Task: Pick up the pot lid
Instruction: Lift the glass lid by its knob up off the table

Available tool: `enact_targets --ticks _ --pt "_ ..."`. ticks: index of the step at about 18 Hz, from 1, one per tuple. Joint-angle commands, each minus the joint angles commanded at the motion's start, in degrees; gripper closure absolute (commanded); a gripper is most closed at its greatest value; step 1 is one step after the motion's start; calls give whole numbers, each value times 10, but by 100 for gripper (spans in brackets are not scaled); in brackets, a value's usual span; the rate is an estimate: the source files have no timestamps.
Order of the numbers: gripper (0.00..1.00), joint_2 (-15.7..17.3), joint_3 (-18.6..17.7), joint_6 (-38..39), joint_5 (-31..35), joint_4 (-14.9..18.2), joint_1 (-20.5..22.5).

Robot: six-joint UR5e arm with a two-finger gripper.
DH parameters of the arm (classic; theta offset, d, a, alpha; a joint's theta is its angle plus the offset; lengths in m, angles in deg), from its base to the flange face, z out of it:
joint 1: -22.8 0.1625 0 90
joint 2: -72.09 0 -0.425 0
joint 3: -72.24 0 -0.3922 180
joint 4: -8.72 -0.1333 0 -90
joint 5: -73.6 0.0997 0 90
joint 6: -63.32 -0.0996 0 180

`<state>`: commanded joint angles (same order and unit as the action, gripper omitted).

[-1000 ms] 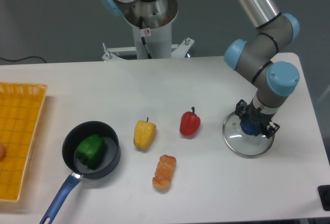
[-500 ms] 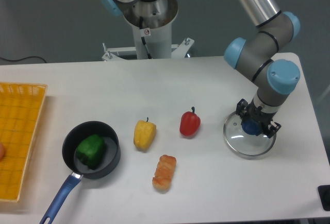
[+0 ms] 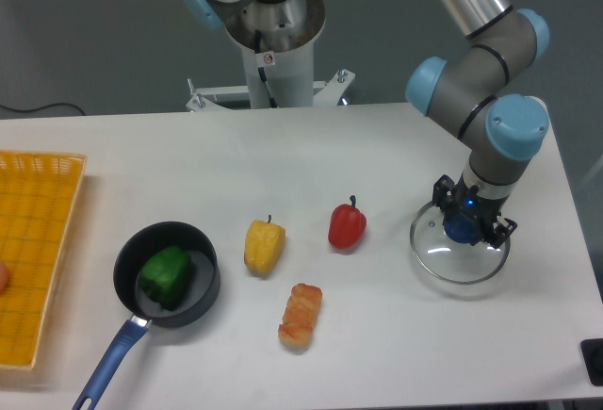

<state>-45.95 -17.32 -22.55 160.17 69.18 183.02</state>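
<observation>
My claw [image 3: 471, 212] is clamped on the blue knob [image 3: 462, 230] of the clear, round pot lid [image 3: 441, 259], which is to the right of the red pepper [image 3: 347, 228] in the camera's view. The lid's rim is clear of the surface [image 3: 396, 344]. Left of that pepper lies a yellow vegetable [image 3: 265, 247]; farther left sits my black pan [image 3: 205, 289] with a blue handle [image 3: 108, 365], a green vegetable [image 3: 164, 276] inside. Below the pepper is an orange-brown, lumpy piece [image 3: 300, 317]; far left of it stands an orange crate [image 3: 47, 269].
</observation>
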Motion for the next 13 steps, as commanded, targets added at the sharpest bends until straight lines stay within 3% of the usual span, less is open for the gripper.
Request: enact_targets --ticks 6,13 --pt "38 45 5 3 1 66 -11" --pt "38 66 4 2 4 89 -13"
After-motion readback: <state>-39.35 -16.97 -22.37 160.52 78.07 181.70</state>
